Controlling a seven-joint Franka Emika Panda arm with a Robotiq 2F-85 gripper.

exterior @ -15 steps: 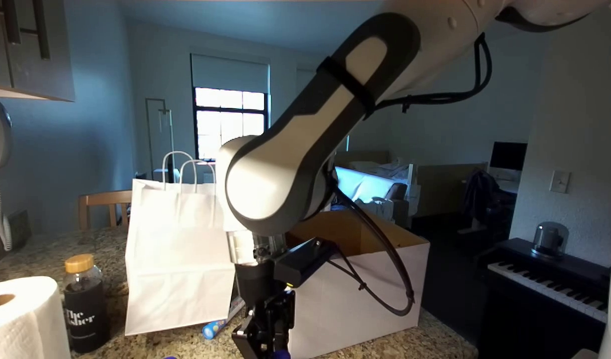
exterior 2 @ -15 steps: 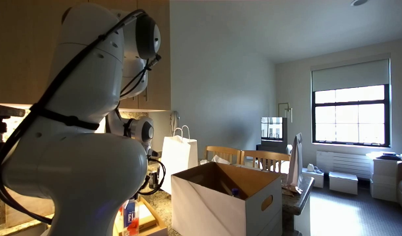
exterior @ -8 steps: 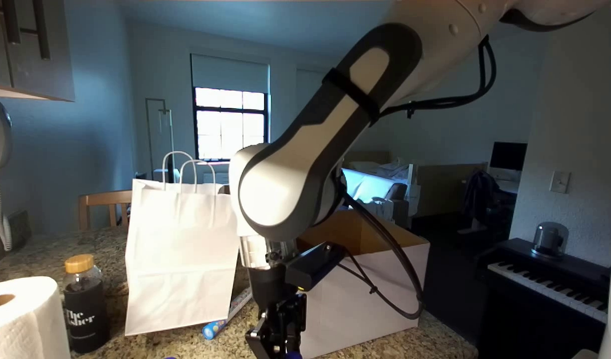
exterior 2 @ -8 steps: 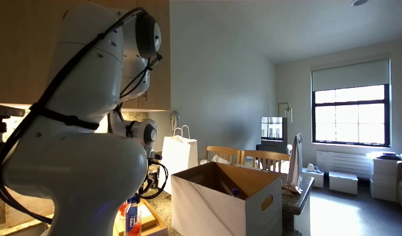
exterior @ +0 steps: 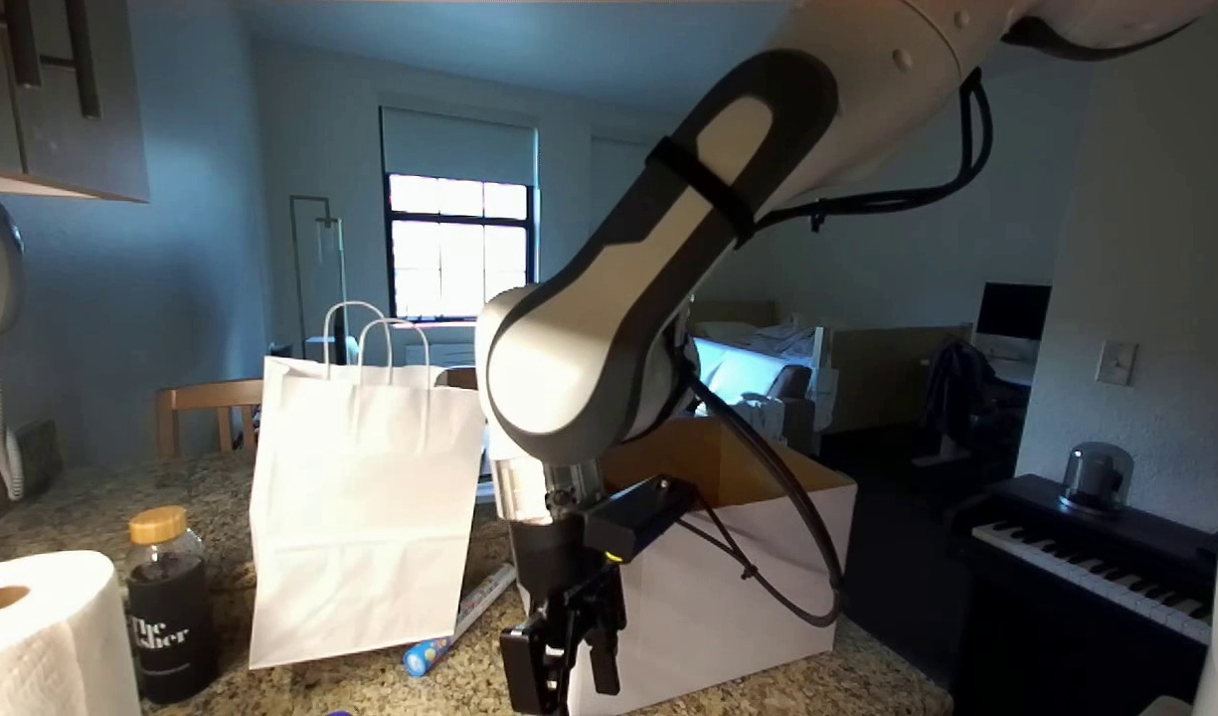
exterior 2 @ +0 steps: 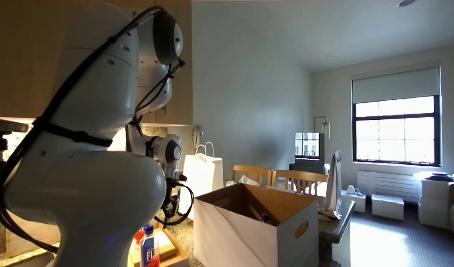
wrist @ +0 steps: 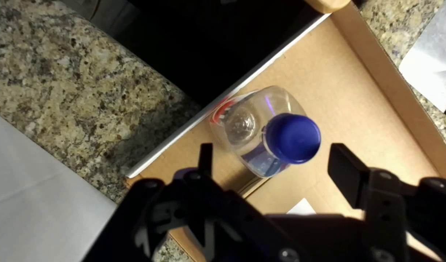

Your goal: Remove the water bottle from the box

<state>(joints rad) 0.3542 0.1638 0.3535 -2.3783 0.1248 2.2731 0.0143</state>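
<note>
In an exterior view, the black two-fingered claw (exterior: 566, 668) hangs point-down with its fingers spread apart, covering part of the large white cube-like cardboard box (exterior: 718, 607), brown inside; a blue scrap (exterior: 339, 713) at the bottom edge is too cut off to name. In an exterior view, that box holds a blue-capped bottle (exterior 2: 265, 217), cap upward, the rest hidden behind the near wall, so its lean cannot be judged; a clear plastic FIJI water bottle (exterior 2: 149, 247) stands in a shallow brown cardboard tray (exterior 2: 179, 259), cap up, long axis close to vertical, base cut off. The wrist view looks down on a bottle in the tray, its blue cap toward the camera, label mostly out of sight, the cap apart from both fingers.
</note>
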